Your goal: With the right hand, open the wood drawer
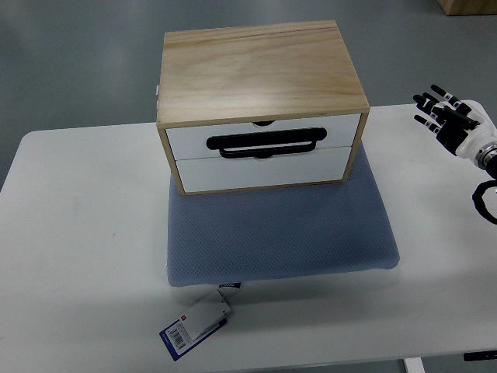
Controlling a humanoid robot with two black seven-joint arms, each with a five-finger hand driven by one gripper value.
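My right hand [449, 120] is hovering at the right edge of the white surface [78, 233], its black fingers [429, 101] spread and holding nothing, well apart from the light wooden box with two white drawers [262, 105]. That box is sitting at the back of a blue-grey padded mat [279, 233], both drawers lying flush and closed. A black bar handle [265, 144] is spanning the upper drawer front. A white and blue tag [196, 328] is lying at the mat's near edge.
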